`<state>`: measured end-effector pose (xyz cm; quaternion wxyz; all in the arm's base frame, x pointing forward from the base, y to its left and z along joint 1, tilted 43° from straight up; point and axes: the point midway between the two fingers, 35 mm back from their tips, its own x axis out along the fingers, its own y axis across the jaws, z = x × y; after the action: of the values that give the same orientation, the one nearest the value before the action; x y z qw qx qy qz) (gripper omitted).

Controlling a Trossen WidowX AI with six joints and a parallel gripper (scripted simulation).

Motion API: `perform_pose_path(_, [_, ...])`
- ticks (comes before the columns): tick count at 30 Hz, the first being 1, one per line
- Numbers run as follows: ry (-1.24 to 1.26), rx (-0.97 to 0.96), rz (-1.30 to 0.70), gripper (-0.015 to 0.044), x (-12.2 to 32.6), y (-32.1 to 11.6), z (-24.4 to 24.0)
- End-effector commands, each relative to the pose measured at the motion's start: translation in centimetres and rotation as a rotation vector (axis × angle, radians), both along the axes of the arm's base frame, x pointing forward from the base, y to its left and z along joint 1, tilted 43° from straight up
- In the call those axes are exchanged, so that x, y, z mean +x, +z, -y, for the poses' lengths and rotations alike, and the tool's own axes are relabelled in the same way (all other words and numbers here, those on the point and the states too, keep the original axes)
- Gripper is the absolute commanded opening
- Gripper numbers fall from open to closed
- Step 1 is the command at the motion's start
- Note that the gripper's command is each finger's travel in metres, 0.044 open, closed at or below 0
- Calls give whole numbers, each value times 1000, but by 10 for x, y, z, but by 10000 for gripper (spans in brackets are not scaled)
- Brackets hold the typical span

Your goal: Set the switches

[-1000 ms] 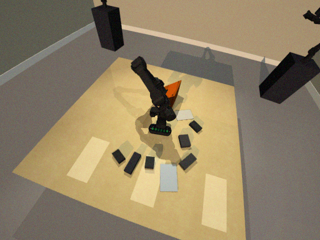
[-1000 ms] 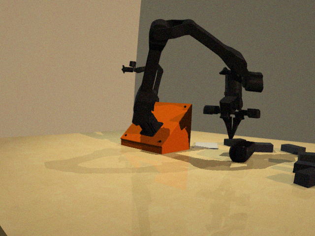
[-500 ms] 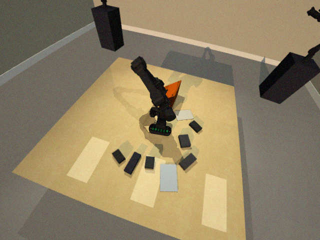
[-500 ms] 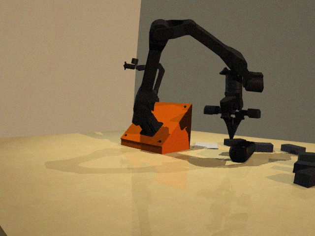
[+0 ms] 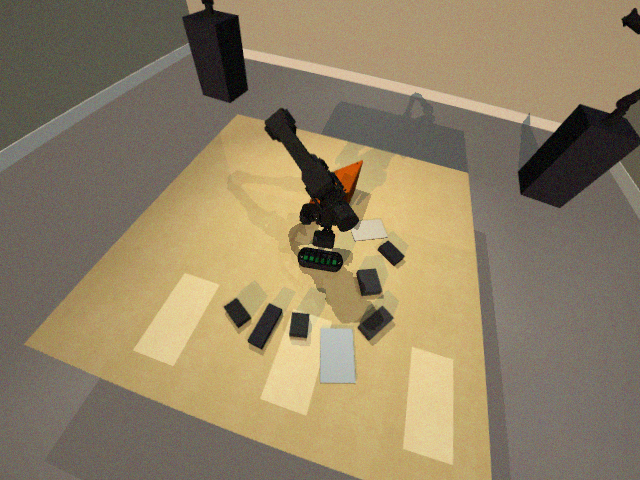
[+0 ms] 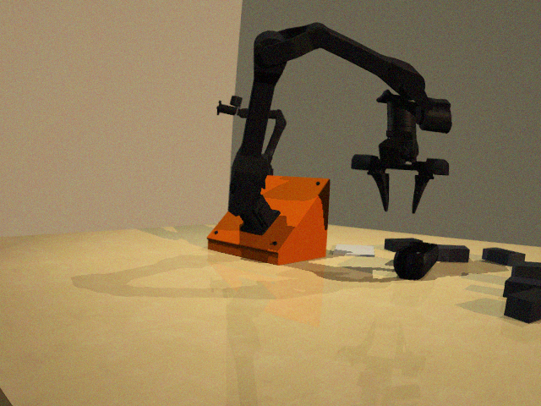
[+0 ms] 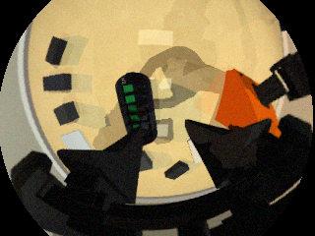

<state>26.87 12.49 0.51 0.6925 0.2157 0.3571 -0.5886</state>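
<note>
The dark grey controller unit (image 5: 320, 259) (image 6: 415, 262) (image 7: 136, 105) rests on the bench with its switch face up. Several green switch ends show in a row in the top view and along the left half of the unit in the wrist view; the lower switches there are partly hidden by a finger. The exact switch settings are too small to tell. The label on the underside is hidden. My gripper (image 6: 400, 211) (image 7: 163, 126) points down, high above the unit, with its fingers apart and nothing between them. It does not touch the unit.
Several dark modules lie around the unit, among them a block (image 5: 369, 282) and a long block (image 5: 265, 326). A pale blue plate (image 5: 337, 355) and a white plate (image 5: 369, 229) (image 6: 354, 250) lie flat. The orange arm base (image 6: 301, 227) (image 7: 238, 100) stands behind the unit.
</note>
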Motion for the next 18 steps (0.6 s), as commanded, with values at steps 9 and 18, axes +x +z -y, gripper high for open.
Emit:
perform_pose_path(9, [-8, 0, -2, 0, -1, 1, 0])
perform_pose_path(18, [-8, 0, -2, 0, -1, 1, 0])
